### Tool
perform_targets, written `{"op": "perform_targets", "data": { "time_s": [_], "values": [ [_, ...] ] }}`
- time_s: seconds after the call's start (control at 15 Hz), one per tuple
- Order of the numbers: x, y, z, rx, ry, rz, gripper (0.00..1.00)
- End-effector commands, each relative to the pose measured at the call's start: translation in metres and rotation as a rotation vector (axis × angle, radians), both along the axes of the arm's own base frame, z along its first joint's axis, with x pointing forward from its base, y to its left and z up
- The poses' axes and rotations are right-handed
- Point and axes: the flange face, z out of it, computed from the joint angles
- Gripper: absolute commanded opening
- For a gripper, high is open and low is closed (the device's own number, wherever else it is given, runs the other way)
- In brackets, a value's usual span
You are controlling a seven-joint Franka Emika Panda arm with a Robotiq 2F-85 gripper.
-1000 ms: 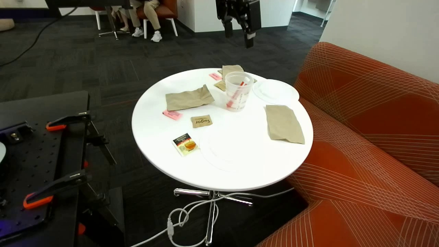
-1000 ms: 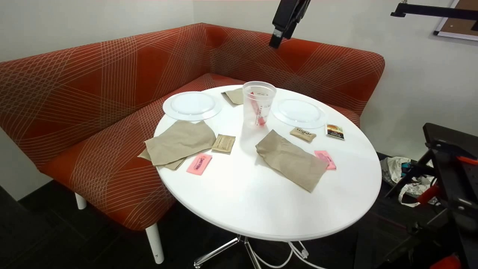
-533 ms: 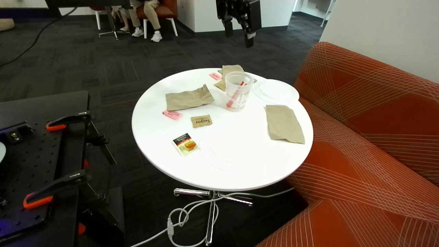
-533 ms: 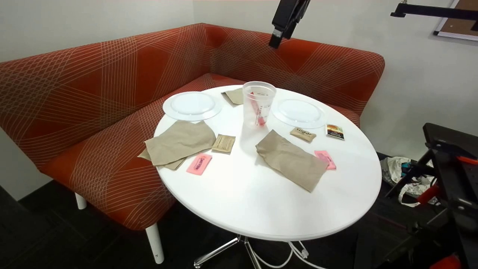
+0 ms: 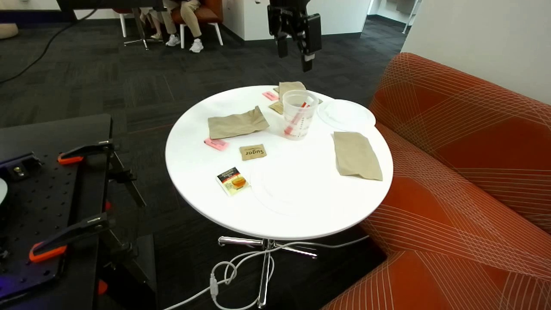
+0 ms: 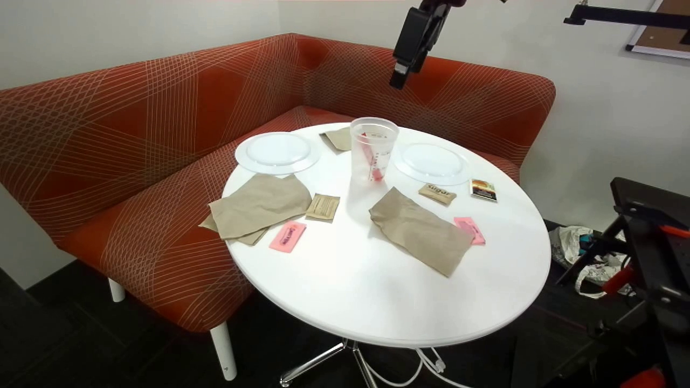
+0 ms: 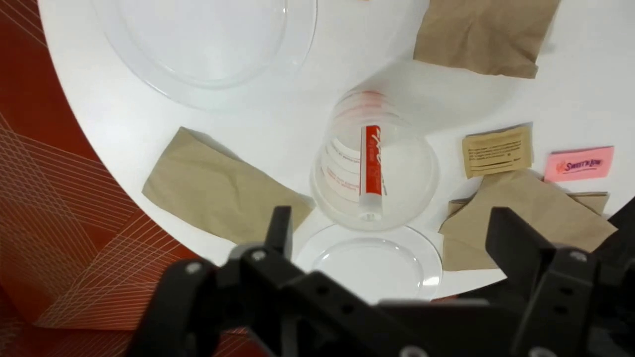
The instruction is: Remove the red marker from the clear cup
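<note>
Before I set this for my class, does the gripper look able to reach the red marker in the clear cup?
Probably yes: the gripper is open, and nothing covers the mouth of the clear cup, in which the red marker leans. The cup's walls likely leave only an approach from above.

Clear cup [image 6: 359,159]: smooth, see-through plastic. Red marker [image 7: 371,163]: smooth, looks plastic. Plates [image 7: 369,263]: glossy, smooth, look plastic. Napkins [image 6: 423,237]: matt, creased paper. Pink packet [image 7: 579,165]: smooth paper. Tabletop [image 6: 345,291]: smooth, with soft sheen. Table leg [image 5: 264,280]: polished metal. Sofa [image 6: 172,248]: matt cloth. Pincer [image 5: 295,61]: largely matt.
</note>
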Motion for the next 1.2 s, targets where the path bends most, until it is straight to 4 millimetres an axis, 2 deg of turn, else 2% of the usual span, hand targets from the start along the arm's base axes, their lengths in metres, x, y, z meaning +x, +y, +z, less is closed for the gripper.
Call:
{"op": "perform_targets", "data": {
  "time_s": [0.0,0.47,0.6,0.73,0.87,0.93,1.0,1.13],
  "values": [
    [0.009,0.002,-0.007,0.006,0.032,0.000,1.00],
    [0.023,0.011,-0.023,0.018,0.056,0.020,1.00],
    [0.026,0.013,-0.027,0.022,0.063,0.022,0.85],
    [0.029,0.014,-0.031,0.025,0.075,0.020,0.79],
    [0.032,0.016,-0.035,0.034,0.092,0.019,0.67],
    [0.033,0.016,-0.037,0.039,0.099,0.018,0.69],
    [0.034,0.016,-0.039,0.044,0.105,0.015,0.66],
    [0.036,0.016,-0.044,0.050,0.119,0.017,0.66]
  ]
}}
